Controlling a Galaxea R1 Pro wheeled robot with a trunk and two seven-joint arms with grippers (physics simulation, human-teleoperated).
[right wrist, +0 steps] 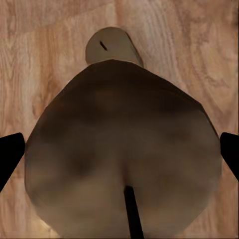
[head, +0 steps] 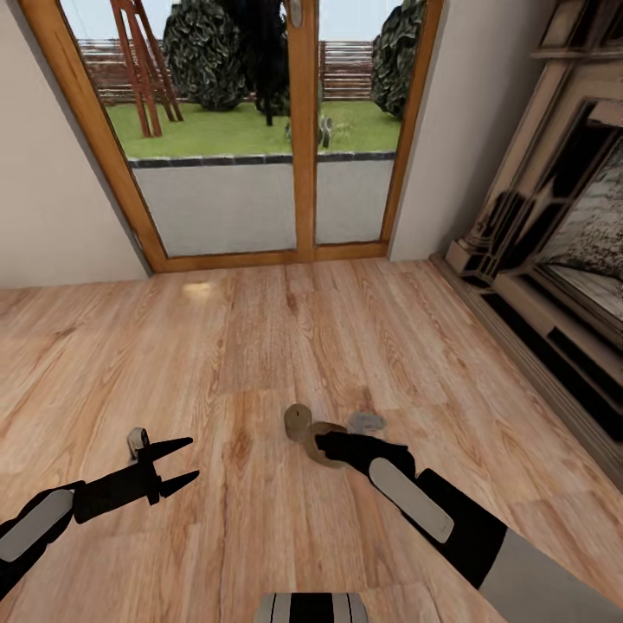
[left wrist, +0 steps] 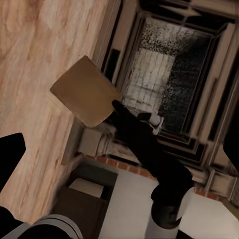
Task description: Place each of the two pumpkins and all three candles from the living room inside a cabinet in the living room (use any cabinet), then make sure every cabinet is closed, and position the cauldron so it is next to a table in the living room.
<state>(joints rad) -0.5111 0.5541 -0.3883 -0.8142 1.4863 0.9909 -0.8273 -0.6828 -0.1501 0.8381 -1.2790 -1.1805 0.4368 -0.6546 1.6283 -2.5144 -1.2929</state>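
A light-brown wood-plank floor (head: 260, 363) spreads across the room. At its far edge stands a tall glazed door with an orange-brown timber frame (head: 303, 130), giving onto a lawn and dark shrubs. Along the robot's right side runs an ornate beige stone fireplace with a dark firebox (head: 554, 242); the left wrist view shows its pale carved surround and speckled black interior (left wrist: 169, 74) too.

The right arm reaches forward and low over the floor, and the right gripper (head: 324, 445) is clamped on a short stubby beige-tan cylindrical candle (head: 327, 446). In the right wrist view this held candle (right wrist: 124, 154) sits large between the two black fingertips (right wrist: 10, 157), its dark wick pointing toward the camera. In the left wrist view it appears as a tan block (left wrist: 84, 92) at the tip of the right arm, above the floor.

Just beside the held candle, toward the door, a second beige-tan candle with a tiny dark wick (head: 298, 421) stands upright on the planks; the right wrist view shows it (right wrist: 112, 47) just beyond the held one.

The left gripper (head: 180, 463) hovers over the floor on the robot's left, well apart from the candles, its two pointed black fingers (head: 169, 447) spread and holding nothing.
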